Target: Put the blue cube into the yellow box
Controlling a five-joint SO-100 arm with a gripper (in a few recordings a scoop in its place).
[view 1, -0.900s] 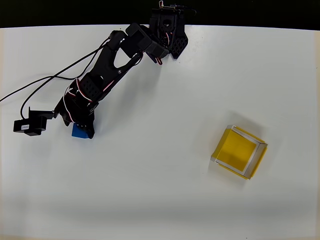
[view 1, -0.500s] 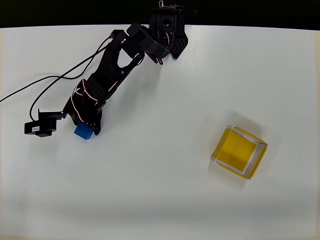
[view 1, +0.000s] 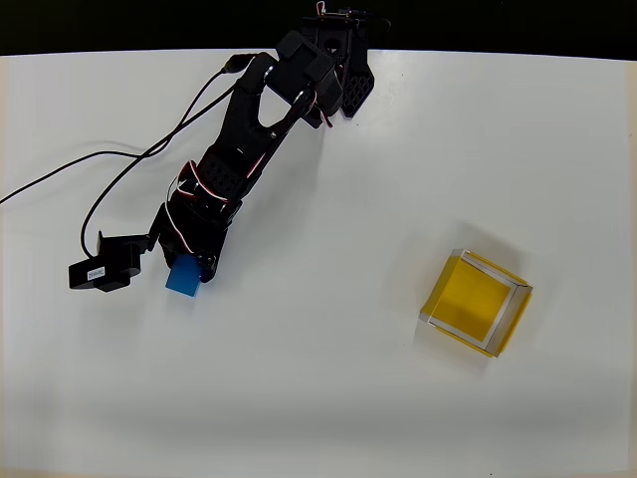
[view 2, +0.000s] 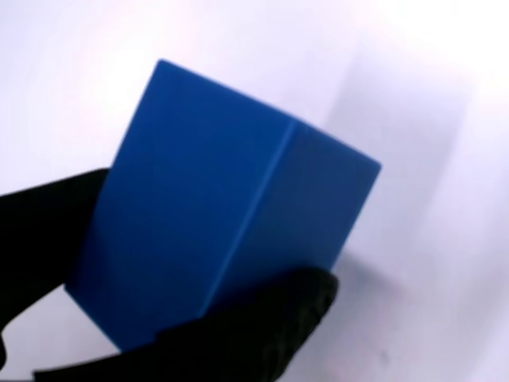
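Observation:
The blue cube [view 1: 183, 278] is held at the tip of the black arm on the left half of the white table in the overhead view. My gripper [view 1: 189, 271] is shut on it. In the wrist view the blue cube [view 2: 215, 207] looms large and close, with black fingers [view 2: 262, 334] pressed against its lower and left sides and the white table blurred behind. The yellow box [view 1: 477, 302] sits open-topped and turned at an angle at the right of the table, far from the cube, with nothing inside.
The arm's base [view 1: 333, 50] stands at the table's top edge. Black cables [view 1: 119, 159] trail across the upper left. A small black camera block [view 1: 105, 271] juts out left of the gripper. Bare white table [view 1: 318, 378] lies between gripper and box.
The gripper has carried the blue cube to the right and slightly down in the overhead view. The arm has swung with it. The yellow box has stayed put.

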